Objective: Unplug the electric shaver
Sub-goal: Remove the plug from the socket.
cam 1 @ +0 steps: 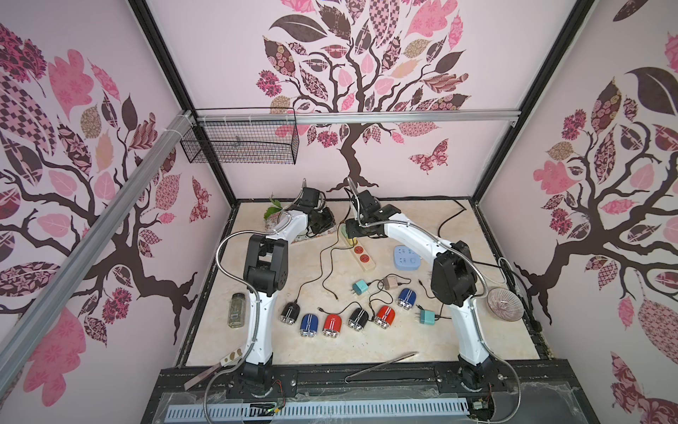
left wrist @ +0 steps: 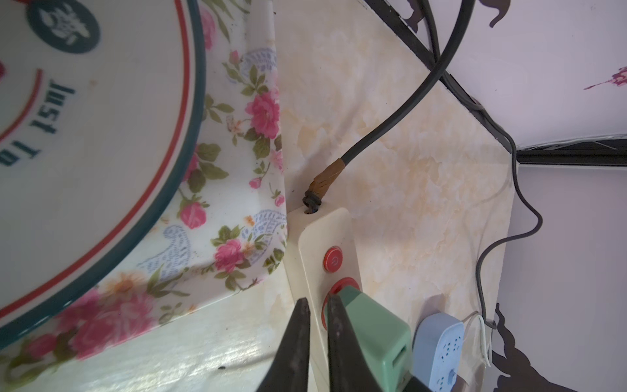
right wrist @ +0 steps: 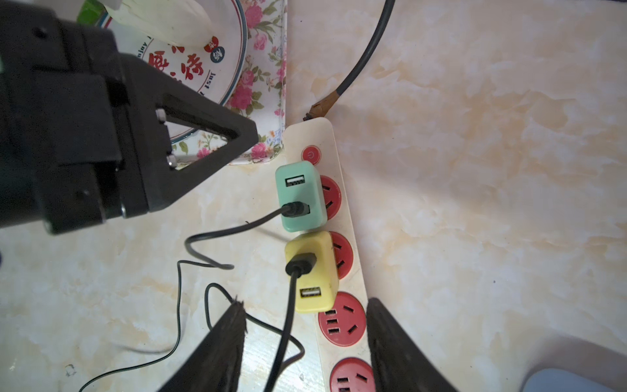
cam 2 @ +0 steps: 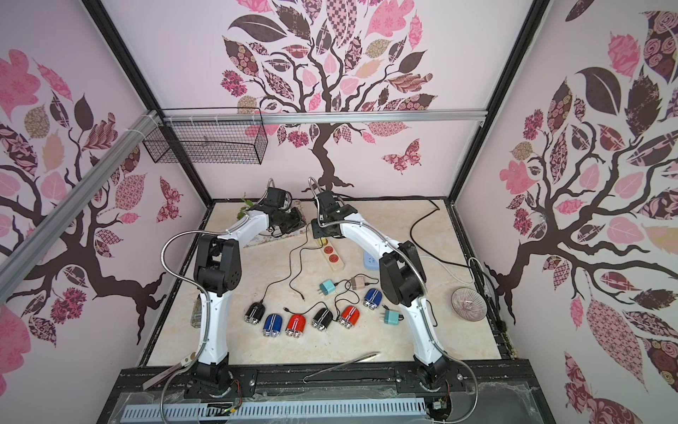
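Small, rounded electric shaver (cam 1: pixel 290 312) (cam 2: pixel 255 314): black shell with pale stripes running lengthwise, shiny silver heads at the near end. Lying flat at 8 o'clock from the table's middle in both top views, leftmost in a row of six like-shaped shavers, with a blue shaver (cam 1: pixel 311 325) just beside it at 4 o'clock. Joined at its far end to a thin black cable (cam 1: pixel 321 257) that runs toward 1 o'clock, up to the cream power strip (cam 1: pixel 368 266) with red sockets.

Seated in that strip, side by side: a green charger (right wrist: pixel 300 197) and a yellow charger (right wrist: pixel 314 271), each with a black USB lead in it. Cannot tell which lead reaches the shaver.

Clenched on nothing: the left gripper (left wrist: pixel 317 300), tips near the green charger and apart from it in the right wrist view. Spread wide and empty: the right gripper (right wrist: pixel 305 303), over the strip with a finger to either side, at the yellow charger's end.

Just beside the strip's switch end, at 9 o'clock: a floral tray (left wrist: pixel 258 112) bearing a white plate (left wrist: pixel 200 85). Near the strip at 3 o'clock: a blue socket block (cam 1: pixel 407 256).
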`<action>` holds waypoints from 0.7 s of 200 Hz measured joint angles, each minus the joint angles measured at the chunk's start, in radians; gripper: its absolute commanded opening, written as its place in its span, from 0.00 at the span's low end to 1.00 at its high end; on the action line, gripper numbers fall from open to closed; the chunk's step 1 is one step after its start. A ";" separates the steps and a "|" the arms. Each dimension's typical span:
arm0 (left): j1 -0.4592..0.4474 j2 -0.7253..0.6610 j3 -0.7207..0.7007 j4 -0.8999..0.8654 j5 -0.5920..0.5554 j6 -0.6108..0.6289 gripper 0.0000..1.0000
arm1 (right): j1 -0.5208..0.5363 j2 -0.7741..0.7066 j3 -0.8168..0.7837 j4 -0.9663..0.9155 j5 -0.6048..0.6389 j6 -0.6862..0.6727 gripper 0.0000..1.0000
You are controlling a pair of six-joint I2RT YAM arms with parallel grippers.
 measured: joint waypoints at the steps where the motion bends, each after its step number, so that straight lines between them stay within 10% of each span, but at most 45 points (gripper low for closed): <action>1: 0.000 0.000 0.000 0.000 0.001 0.000 0.15 | 0.000 0.000 0.000 0.000 0.000 0.000 0.60; 140: -0.049 0.122 0.122 -0.024 -0.039 -0.039 0.18 | 0.000 0.076 0.010 0.000 0.004 -0.023 0.54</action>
